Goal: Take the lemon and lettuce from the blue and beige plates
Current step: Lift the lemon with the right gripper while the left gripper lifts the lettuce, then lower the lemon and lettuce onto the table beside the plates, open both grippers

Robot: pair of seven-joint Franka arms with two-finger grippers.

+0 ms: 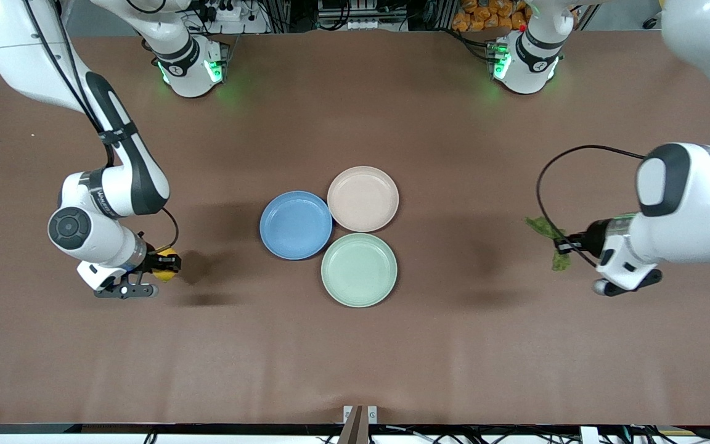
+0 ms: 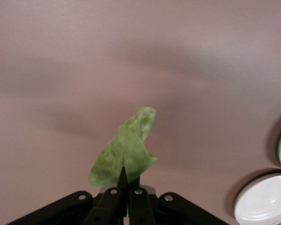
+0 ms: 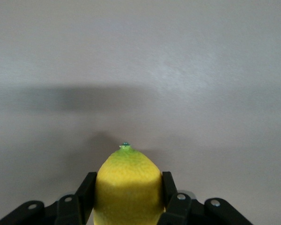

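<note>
Lemon between right claw fingers; lettuce in left claw.

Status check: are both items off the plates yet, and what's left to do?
Both picks look done. The blue plate and beige plate sit bare beside the green plate. The right gripper is shut on the lemon over the table toward the right arm's end; the left gripper is shut on the lettuce toward the left arm's end. Nothing obvious remains beyond holding or setting them down.
</note>
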